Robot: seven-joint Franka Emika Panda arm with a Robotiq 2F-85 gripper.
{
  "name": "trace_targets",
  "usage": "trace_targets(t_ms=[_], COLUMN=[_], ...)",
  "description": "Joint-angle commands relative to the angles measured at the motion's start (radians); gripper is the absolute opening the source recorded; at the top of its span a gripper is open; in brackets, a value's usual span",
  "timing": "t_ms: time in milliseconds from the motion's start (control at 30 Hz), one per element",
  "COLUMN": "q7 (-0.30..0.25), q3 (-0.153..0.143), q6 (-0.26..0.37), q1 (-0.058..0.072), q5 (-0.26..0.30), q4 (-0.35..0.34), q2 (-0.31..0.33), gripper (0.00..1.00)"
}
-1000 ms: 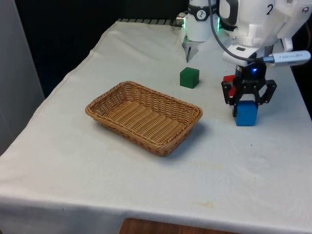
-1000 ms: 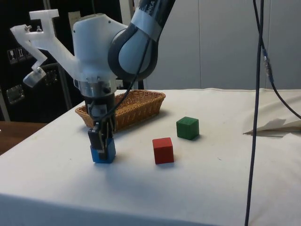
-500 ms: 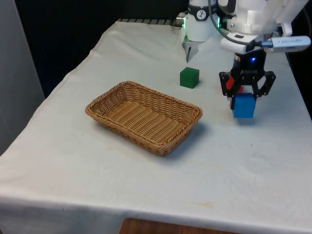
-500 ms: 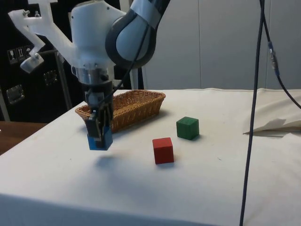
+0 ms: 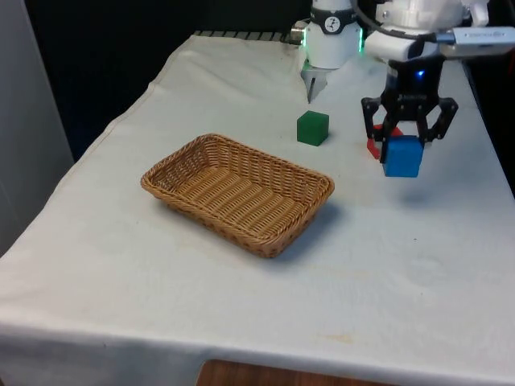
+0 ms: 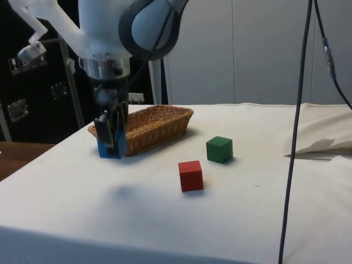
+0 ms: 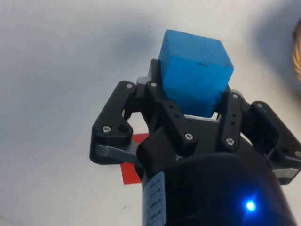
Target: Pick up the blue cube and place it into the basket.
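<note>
My gripper point(image 5: 402, 143) point(image 6: 111, 137) point(image 7: 193, 92) is shut on the blue cube point(image 5: 401, 157) point(image 6: 110, 146) point(image 7: 195, 70) and holds it in the air above the white cloth. The cube hangs to the front view's right of the wicker basket point(image 5: 237, 191) point(image 6: 146, 125), with a gap of cloth between them. In the side view the cube hangs in front of the basket's near end. The basket has nothing in it.
A green cube point(image 5: 312, 128) point(image 6: 219, 149) sits on the cloth beyond the basket. A red cube point(image 5: 373, 145) point(image 6: 191, 175) point(image 7: 131, 165) rests behind the gripper, partly hidden in the front view. A black cable point(image 6: 294, 132) hangs at the side view's right.
The gripper has risen with the blue cube, lifting it off the cloth and higher still over the last second. The other cubes and the basket have not moved.
</note>
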Motion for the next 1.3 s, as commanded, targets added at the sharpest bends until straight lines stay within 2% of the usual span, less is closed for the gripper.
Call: trace_targets(t_ms=[0,200,233,400,533,567,633,900,933,967,1133,1167,1200,1267], q7=[-0.008,-0.006,0.0,-0.008,-0.009,0.0,-0.009,-0.013,-0.002,-0.013,-0.025,-0.012,-0.028,-0.035], q3=[0.006,0.005,0.001,0.006,0.005,0.001,0.005,0.005,0.001,0.004,-0.004,-0.007,-0.008,-0.015], q6=[-0.013,-0.059,-0.051,-0.103,-0.128,-0.113,-0.147,-0.198,-0.186,-0.21,-0.242,-0.236,-0.246,-0.253], q1=[-0.004,-0.003,0.0,-0.003,-0.003,0.0,-0.003,-0.004,-0.001,-0.005,-0.012,-0.006,-0.014,-0.015], q5=[0.011,0.011,0.001,0.012,0.013,0.001,0.013,0.015,0.002,0.015,0.016,0.003,0.016,0.017], q4=[0.001,0.014,0.013,0.032,0.042,0.038,0.05,0.075,0.072,0.082,0.104,0.102,0.108,0.115], q2=[-0.009,-0.048,-0.046,-0.08,-0.101,-0.094,-0.114,-0.151,-0.146,-0.159,-0.175,-0.176,-0.175,-0.176], gripper=[0.01,0.01,0.01,0.01,0.01,0.01,0.01,0.01,0.01,0.01,0.01,0.01,0.01,0.01])
